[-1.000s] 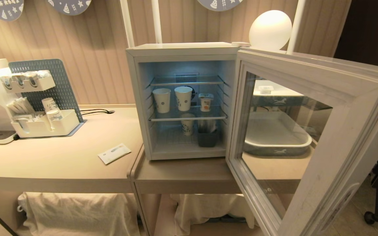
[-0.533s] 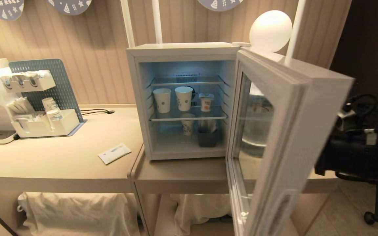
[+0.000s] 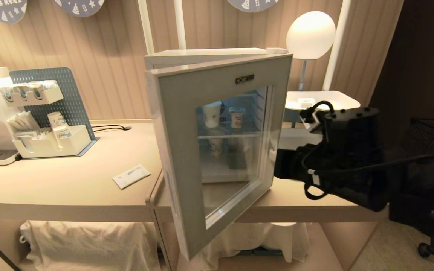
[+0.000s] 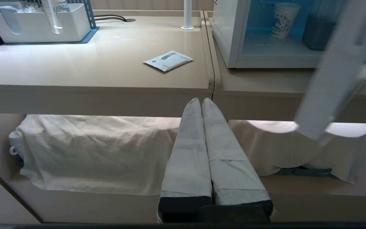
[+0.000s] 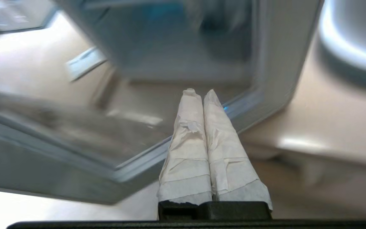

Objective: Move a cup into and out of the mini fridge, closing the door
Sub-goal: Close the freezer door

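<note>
The mini fridge point(image 3: 209, 54) stands on the table with its door point(image 3: 179, 131) partly ajar, the free edge swung out towards me. Through the glass I see the cup point(image 3: 236, 116) on the middle wire shelf, next to a taller paper cup point(image 3: 212, 114). My right arm point(image 3: 337, 162) reaches in from the right at the door's hinge side. The right gripper point(image 5: 200, 92) is shut and empty, its tips at the door's right-hand frame; contact is unclear. My left gripper point(image 4: 201, 100) is shut and empty, parked low before the table's front edge.
A white sachet point(image 3: 131, 175) lies on the table left of the fridge. Farther left stands a white organizer point(image 3: 51, 143). Behind the right arm are a globe lamp point(image 3: 310, 34) and a white tray point(image 3: 330, 98). Cloth-covered items point(image 3: 89, 241) fill the lower shelf. A wheeled chair point(image 3: 428, 188) stands right.
The door has swung from wide open to nearly shut. My right arm has come into the head view from the right, following the door. The left gripper has not moved.
</note>
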You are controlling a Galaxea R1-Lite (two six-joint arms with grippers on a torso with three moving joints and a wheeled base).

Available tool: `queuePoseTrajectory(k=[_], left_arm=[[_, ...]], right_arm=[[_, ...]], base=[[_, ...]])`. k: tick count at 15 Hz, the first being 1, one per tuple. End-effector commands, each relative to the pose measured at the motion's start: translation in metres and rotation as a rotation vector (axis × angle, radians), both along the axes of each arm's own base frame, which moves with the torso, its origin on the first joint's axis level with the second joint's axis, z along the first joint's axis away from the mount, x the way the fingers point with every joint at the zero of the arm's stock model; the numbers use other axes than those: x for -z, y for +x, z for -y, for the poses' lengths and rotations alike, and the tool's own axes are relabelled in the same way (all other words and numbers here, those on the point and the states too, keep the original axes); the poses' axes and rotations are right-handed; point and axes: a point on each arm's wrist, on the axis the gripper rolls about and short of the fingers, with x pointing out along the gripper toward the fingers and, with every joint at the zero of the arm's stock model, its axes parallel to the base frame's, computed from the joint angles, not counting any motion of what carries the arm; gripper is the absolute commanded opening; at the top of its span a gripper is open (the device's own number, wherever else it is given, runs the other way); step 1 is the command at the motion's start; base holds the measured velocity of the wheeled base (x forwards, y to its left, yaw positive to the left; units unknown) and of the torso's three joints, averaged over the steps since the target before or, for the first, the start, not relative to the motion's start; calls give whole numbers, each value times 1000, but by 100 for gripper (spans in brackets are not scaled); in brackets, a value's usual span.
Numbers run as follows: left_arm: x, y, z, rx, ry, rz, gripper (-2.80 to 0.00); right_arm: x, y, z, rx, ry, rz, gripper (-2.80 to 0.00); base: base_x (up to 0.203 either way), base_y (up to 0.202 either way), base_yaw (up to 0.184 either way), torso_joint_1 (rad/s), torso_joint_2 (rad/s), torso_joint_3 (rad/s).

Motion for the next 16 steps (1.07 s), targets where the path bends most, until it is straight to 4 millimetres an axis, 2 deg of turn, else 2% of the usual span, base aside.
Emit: queuePoseTrajectory(k=[1, 3, 9, 12, 16], left_arm=[[0, 0, 0, 0, -5, 0, -280], [0, 0, 0, 0, -6, 0, -280], [0, 0, 0, -1, -9, 0, -280], [0, 0, 0, -1, -9, 1, -280], [0, 0, 0, -1, -10, 1, -280]], right_arm=[[5, 32, -34, 77, -154, 133, -280], [2, 57, -60, 104, -186, 251, -280], [43, 117, -126, 109, -240, 395, -280], [63, 137, -144, 112, -254, 408, -280], [78, 150, -155, 105, -283, 384, -280]], base=[[0, 0, 0, 0, 0, 0], [0, 0, 0, 0, 0, 0], [0, 0, 0, 0, 0, 0], [0, 0, 0, 0, 0, 0], [0, 0, 0, 0, 0, 0]])
